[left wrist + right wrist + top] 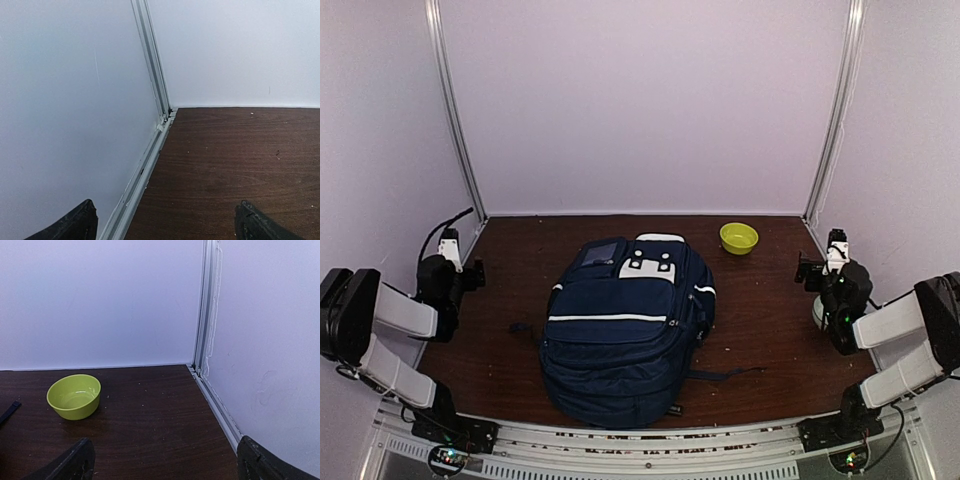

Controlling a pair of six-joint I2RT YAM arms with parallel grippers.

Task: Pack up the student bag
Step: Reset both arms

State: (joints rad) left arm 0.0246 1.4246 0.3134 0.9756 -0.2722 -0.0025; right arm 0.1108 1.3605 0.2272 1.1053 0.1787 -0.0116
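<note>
While the bag lies flat in the middle of the desk, you cannot tell from above whether its zips are shut, though a small dark item shows at its near bottom edge. No loose school things lie on the desk; only a white round thing stands by the right arm and a green bowl sits at the back right, empty in the right wrist view. That fits either a packed bag or one with nothing to hand. Both tools, left and right, are parked at the sides, fingers apart, holding nothing
</note>
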